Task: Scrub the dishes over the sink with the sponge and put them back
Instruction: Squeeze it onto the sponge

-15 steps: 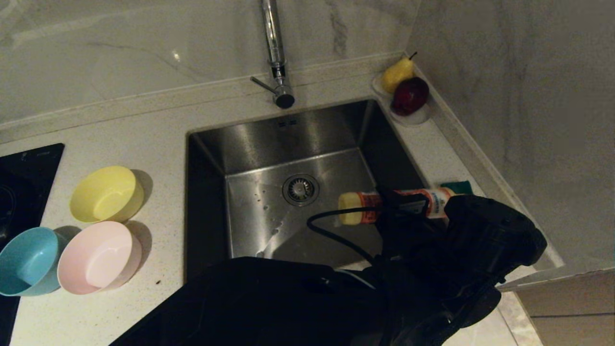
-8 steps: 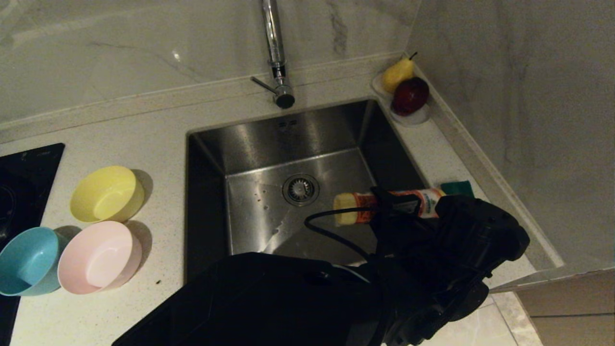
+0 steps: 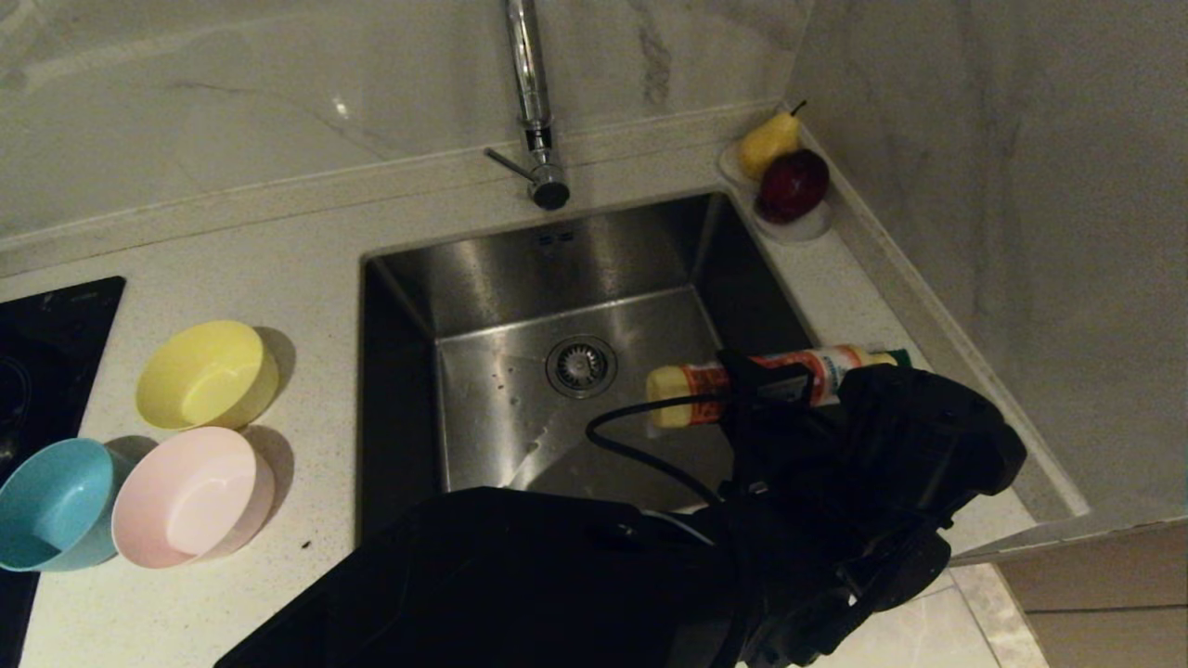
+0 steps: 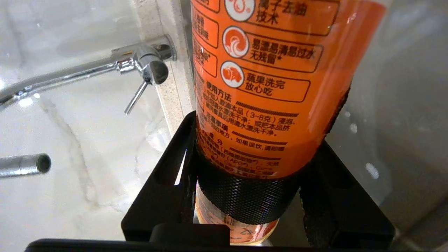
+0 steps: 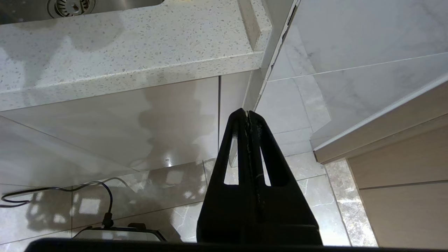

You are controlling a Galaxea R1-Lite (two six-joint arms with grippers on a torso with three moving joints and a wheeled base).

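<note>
My left gripper (image 3: 756,376) reaches across to the right side of the sink (image 3: 520,269) and is shut on an orange detergent bottle (image 3: 705,382), held lying level over the basin with its yellow base towards the drain. In the left wrist view the black fingers (image 4: 185,140) clamp the bottle (image 4: 266,70) near its base. Only a green corner of the sponge (image 3: 898,353) shows on the counter behind the bottle. Three bowls stand on the counter left of the sink: yellow (image 3: 206,374), pink (image 3: 190,496) and light blue (image 3: 51,504). My right gripper (image 5: 247,113) hangs shut out past the counter edge.
A chrome tap (image 3: 534,111) rises behind the sink. A white fruit dish (image 3: 809,227) with a pear and a red apple sits in the back right corner. A black hob (image 3: 46,334) lies at the far left. A marble wall closes the right side.
My left hand has shifted a little to the left, and the bottle has turned slightly so that its cap end now covers most of the sponge. The right arm has not moved.
</note>
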